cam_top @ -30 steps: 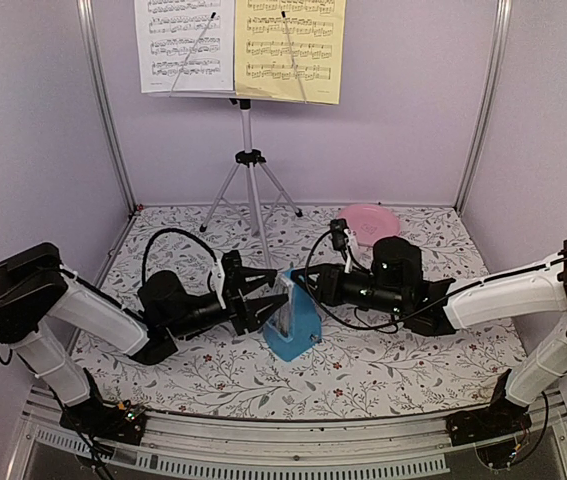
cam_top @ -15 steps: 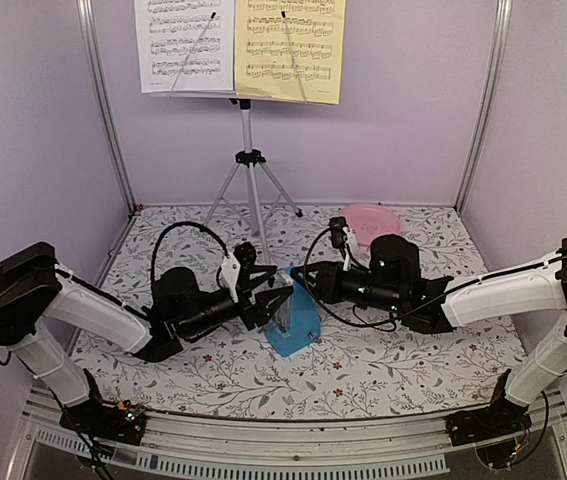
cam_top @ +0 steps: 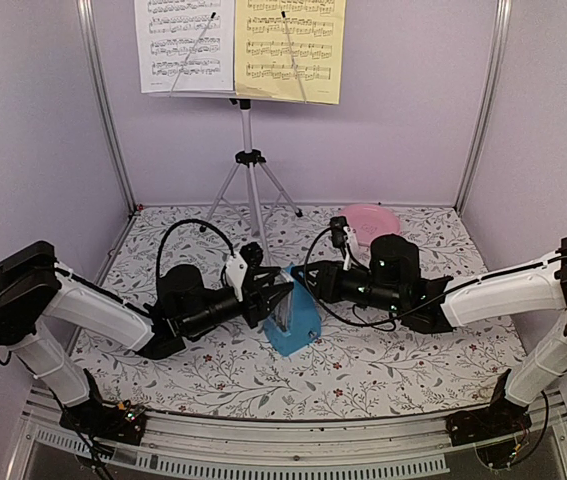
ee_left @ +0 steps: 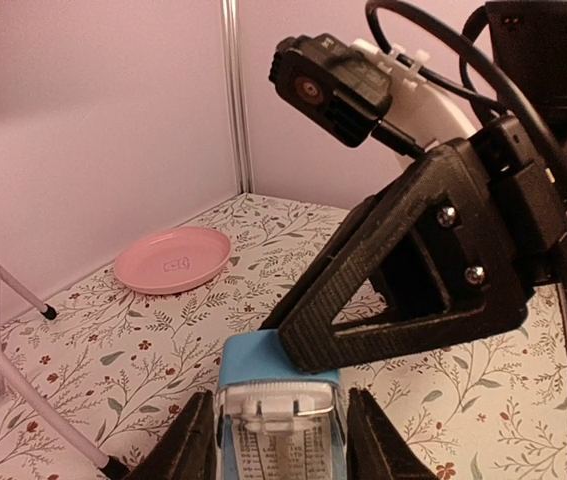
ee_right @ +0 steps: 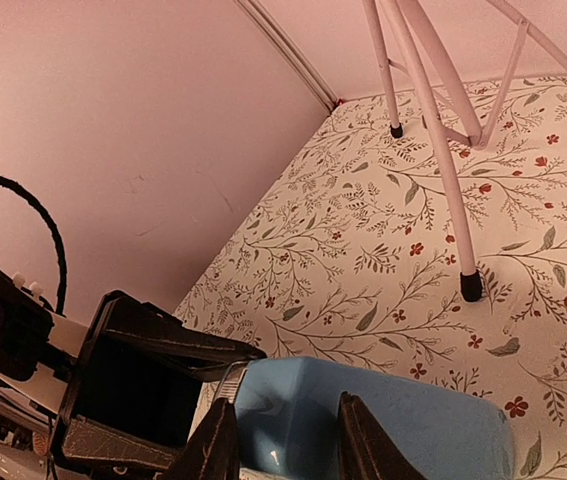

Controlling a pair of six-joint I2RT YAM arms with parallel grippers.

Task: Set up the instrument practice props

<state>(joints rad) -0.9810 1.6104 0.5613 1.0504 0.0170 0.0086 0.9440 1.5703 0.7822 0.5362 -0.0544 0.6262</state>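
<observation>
The small blue pyramid metronome (cam_top: 298,322) stands on the floral mat between both arms. My right gripper (cam_top: 308,285) is shut on its upper blue body (ee_right: 413,420) from the right. My left gripper (cam_top: 275,297) is closed on the metronome's clear front face (ee_left: 278,440). The right gripper's finger (ee_left: 393,290) rests on the blue top (ee_left: 263,362). The silver tripod music stand (cam_top: 247,130) stands at the back and holds a white sheet (cam_top: 183,40) and a yellow sheet (cam_top: 288,45).
A pink round plate (cam_top: 370,222) lies at the back right of the mat; it also shows in the left wrist view (ee_left: 171,260). The stand's legs (ee_right: 433,120) spread just behind the metronome. Purple walls with metal corner posts (cam_top: 103,110) enclose the mat.
My left gripper has moved slightly right and closed on the metronome's front. The right gripper and the metronome have stayed in place.
</observation>
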